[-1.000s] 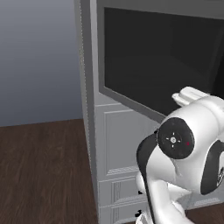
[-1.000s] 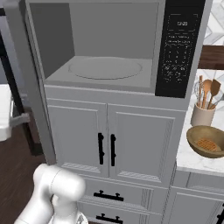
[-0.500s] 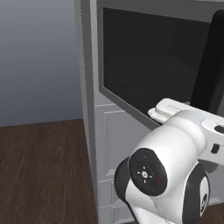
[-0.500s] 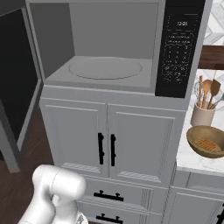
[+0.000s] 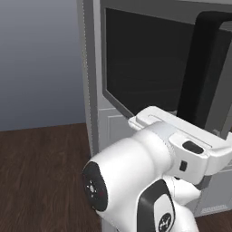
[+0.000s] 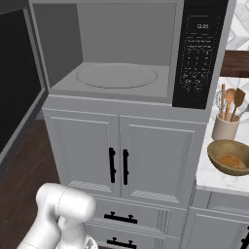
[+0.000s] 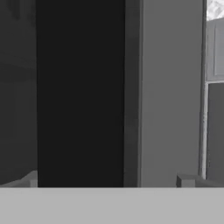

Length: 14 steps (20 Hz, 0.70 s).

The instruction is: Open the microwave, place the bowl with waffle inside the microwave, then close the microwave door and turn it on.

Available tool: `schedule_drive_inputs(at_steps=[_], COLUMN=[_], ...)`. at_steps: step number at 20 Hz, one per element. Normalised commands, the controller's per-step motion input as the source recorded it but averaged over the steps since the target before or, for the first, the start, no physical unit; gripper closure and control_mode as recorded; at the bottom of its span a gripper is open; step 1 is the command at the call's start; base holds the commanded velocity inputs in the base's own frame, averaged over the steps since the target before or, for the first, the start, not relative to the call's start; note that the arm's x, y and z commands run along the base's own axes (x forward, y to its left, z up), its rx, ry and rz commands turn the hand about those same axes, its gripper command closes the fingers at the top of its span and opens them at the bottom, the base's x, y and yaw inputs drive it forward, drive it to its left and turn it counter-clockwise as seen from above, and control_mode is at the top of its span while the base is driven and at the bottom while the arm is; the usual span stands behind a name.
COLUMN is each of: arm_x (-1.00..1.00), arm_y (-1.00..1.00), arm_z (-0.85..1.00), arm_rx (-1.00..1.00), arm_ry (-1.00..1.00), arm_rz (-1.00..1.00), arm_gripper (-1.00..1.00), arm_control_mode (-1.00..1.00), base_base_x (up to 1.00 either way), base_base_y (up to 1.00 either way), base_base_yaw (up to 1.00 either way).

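The only writing is on the microwave (image 6: 126,58), on its black control panel (image 6: 198,53). At the top of this panel a small display (image 6: 202,25) shows pale digits, but they are too small to read. The keypad (image 6: 195,65) below has rows of pale marks, which are also not legible.

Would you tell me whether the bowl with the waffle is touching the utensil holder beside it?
Hard to tell. The right base view shows no counter between the bowl and the utensil holder behind it.
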Motion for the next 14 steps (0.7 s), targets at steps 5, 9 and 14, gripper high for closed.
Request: schedule_drive_inputs(at_steps=[5, 9, 14], arm_x=[0.5, 0.45, 0.17], arm_y=[0.42, 0.36, 0.0], arm_z=[-0.17, -0.32, -0.31], arm_rx=[-0.12, -0.18, 0.0], arm_ry=[0.08, 0.17, 0.0], arm_rz=[0.0, 0.18, -0.25], arm_gripper=[-1.0, -1.0, -1.0], arm_control_mode=[-1.0, -1.0, -1.0], base_base_x=[0.0, 0.0, 0.0], base_base_y=[0.0, 0.0, 0.0], base_base_yaw=[0.0, 0.0, 0.0])
